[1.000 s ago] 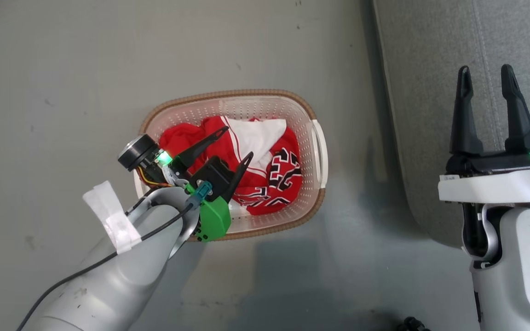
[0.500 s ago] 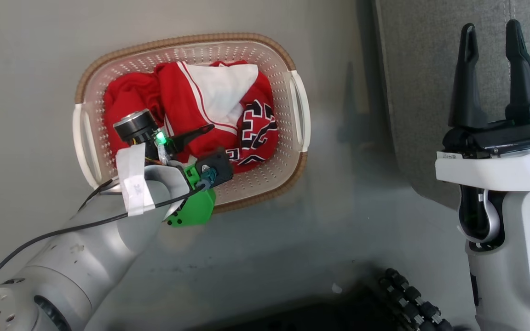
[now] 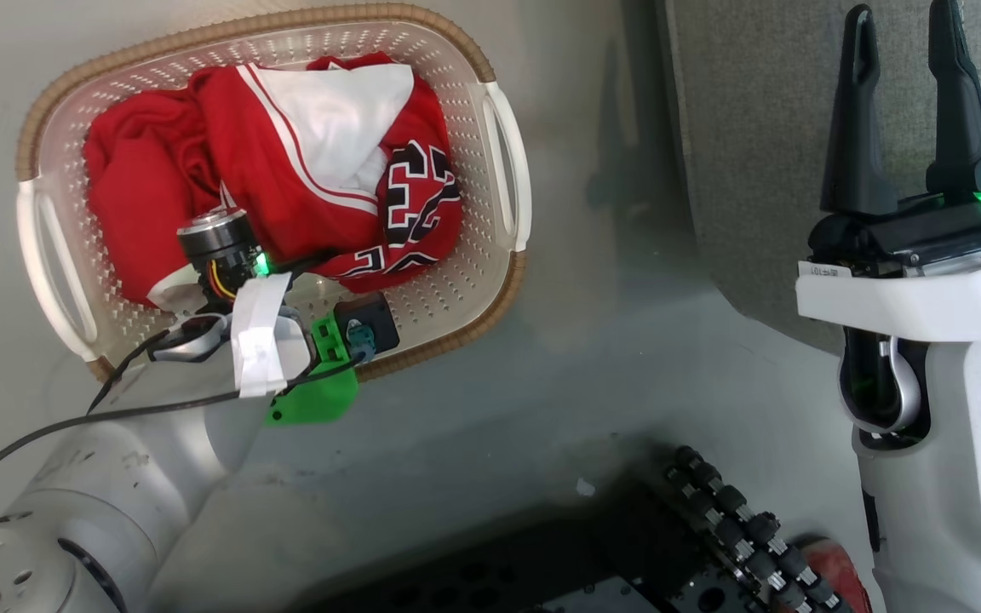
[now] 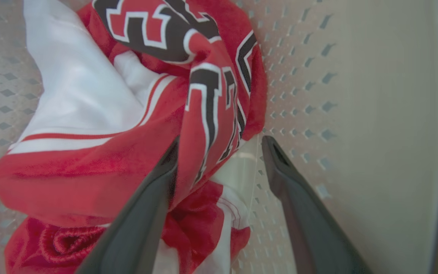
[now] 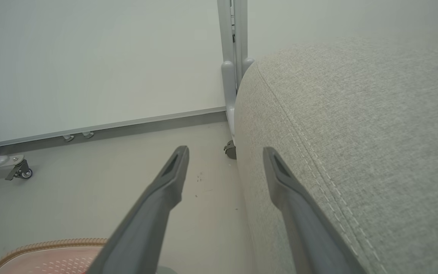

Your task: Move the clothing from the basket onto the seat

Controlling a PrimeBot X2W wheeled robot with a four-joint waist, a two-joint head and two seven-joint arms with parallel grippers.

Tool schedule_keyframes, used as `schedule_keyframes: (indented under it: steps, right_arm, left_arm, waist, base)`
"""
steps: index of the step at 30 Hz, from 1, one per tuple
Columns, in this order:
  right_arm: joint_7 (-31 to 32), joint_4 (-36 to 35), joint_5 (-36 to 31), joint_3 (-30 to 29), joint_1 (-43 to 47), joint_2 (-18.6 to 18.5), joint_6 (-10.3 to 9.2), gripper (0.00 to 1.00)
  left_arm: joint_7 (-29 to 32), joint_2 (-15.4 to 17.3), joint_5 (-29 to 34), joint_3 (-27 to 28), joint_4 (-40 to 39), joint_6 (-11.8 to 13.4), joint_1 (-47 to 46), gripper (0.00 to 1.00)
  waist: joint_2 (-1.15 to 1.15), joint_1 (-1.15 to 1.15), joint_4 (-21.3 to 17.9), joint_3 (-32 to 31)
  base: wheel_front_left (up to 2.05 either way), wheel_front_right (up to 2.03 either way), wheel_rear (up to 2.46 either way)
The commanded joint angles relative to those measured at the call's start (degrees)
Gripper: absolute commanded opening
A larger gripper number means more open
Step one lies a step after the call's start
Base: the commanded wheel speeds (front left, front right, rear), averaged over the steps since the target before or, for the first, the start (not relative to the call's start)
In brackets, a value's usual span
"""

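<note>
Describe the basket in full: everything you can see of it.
The basket is cream perforated plastic, a rounded rectangle with a brown woven-look rim and a white handle at each short end. It stands upright on the grey floor, left of the seat, apart from it. The red clothing lies heaped inside, and the open left hand reaches into it.

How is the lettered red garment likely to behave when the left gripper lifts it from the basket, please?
The lettered red garment lies crumpled in soft folds, so it will probably hang limp and unfurl when lifted. It is bunched against a plain red garment, which might drag along. The cloth looks thin, so probably light.
</note>
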Motion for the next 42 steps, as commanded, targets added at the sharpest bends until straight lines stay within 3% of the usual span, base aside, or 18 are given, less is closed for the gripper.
schedule_keyframes:
  steps: [1,17,18,19,20,21,30,35,42]
  right_arm:
    - [-0.20,-0.17,0.43,0.03,-0.37,-0.05,-0.02,1.00]
    - [-0.20,0.10,1.69,1.05,-0.94,-0.06,-0.03,1.00]
    - [-0.20,0.12,1.72,1.13,-0.89,-0.06,-0.03,1.00]
    - [-0.20,0.15,1.72,1.18,-0.85,-0.06,-0.03,1.00]
    - [-0.20,0.18,1.75,1.18,-0.83,-0.06,-0.03,1.00]
    - [-0.19,0.21,1.80,1.19,-0.81,-0.06,-0.03,1.00]
    - [-0.19,1.22,0.46,0.89,0.84,-0.07,-0.03,1.00]
    - [-0.20,2.14,-1.59,0.82,2.53,-0.10,-0.03,1.00]
    - [-0.19,4.14,-4.57,1.49,6.64,-0.10,-0.03,1.00]
  left_arm:
    - [-0.13,0.21,0.87,0.11,1.12,0.10,-1.97,1.00]
    - [0.49,-0.15,1.93,0.10,5.50,0.01,-4.76,1.00]
    - [0.31,-0.15,2.15,0.09,5.59,0.01,-4.64,0.83]
    - [0.06,-0.10,2.27,0.10,5.70,0.01,-4.76,0.32]
    - [-0.06,-0.05,2.45,0.09,5.78,0.01,-4.89,0.03]
    - [-0.23,-0.03,2.51,0.09,5.89,0.01,-4.88,0.00]
    - [-2.56,-1.57,-0.93,0.09,6.17,0.01,-3.92,0.00]
    - [-4.04,-3.30,-6.36,0.43,5.13,0.01,-0.66,0.00]
    - [-5.05,-5.15,-15.66,6.24,-0.17,0.08,5.40,0.00]
  waist:
    - [0.00,0.00,-1.28,1.47]
    - [0.00,0.00,-3.10,3.08]
    - [0.00,0.00,-3.18,3.03]
    - [0.00,0.00,-3.26,2.97]
    - [0.00,0.00,-3.30,2.91]
    - [0.00,0.00,-3.35,2.78]
    - [0.00,0.00,-1.56,-2.10]
    - [0.00,0.00,0.30,-8.94]
    - [0.00,0.00,3.44,-21.32]
  base:
    - [0.00,0.00,0.00]
    - [0.00,0.00,0.00]
    - [0.00,0.00,0.00]
    - [0.00,0.00,0.00]
    - [0.00,0.00,0.00]
    - [0.00,0.00,0.00]
    - [0.00,0.00,0.00]
    - [0.00,0.00,0.00]
    - [0.00,0.00,0.00]
